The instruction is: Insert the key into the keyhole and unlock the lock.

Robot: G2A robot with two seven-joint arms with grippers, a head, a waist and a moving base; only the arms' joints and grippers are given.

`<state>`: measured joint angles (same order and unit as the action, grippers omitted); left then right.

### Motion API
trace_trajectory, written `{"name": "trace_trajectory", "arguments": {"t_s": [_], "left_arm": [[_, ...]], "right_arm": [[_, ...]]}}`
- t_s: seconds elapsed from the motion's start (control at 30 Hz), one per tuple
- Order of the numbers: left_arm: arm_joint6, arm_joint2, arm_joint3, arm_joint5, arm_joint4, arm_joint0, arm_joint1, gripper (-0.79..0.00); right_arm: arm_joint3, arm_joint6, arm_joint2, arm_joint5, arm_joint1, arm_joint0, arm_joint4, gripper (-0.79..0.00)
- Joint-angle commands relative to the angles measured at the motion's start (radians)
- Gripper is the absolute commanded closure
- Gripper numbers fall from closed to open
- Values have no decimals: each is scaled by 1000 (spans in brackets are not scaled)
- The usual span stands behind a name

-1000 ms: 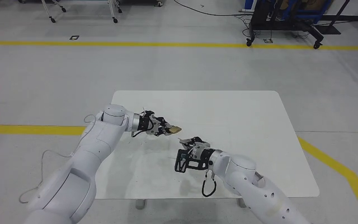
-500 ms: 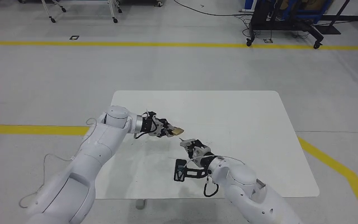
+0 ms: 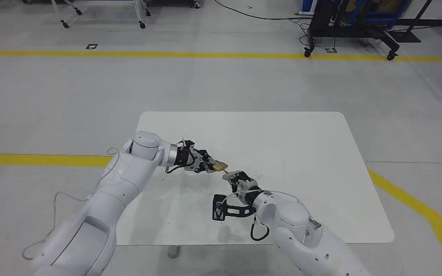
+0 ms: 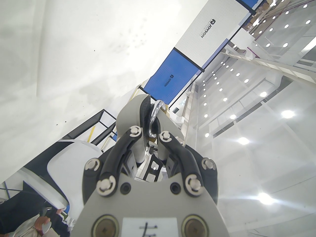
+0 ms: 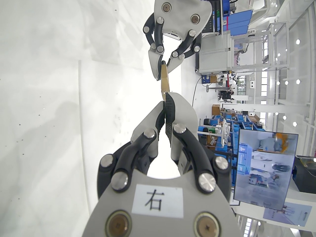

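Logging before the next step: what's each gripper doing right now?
Left gripper: closed on the lock.
Right gripper: closed, tips against the lock; it pinches a thin brass piece that reaches to the lock.

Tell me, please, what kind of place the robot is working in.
Most likely a factory hall or industrial lab. The white table stands on a grey floor marked with yellow lines, stacked blue bins and a metal-framed enclosure stand behind, and rows of lights dot a high ceiling.
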<state>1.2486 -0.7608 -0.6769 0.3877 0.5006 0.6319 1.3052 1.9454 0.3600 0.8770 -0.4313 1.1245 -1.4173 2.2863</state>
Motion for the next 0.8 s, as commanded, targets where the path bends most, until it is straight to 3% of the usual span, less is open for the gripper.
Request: {"name": "trace_trajectory", "arguments": {"t_s": [0.0,0.43,0.77], "left_arm": [[3,-1,-3,2,-2,1,-1,0],[9,-5,-12,8,-16,4,-1,0],[47,-14,-11,-4,-10,5,-3,0]], "right_arm": [[-7,7,-4,-2,4,8,-4,0],[-11,47,-1,-13,19,17,-9,0],[-8,-114,40,-55,11,11,-50,0]]}}
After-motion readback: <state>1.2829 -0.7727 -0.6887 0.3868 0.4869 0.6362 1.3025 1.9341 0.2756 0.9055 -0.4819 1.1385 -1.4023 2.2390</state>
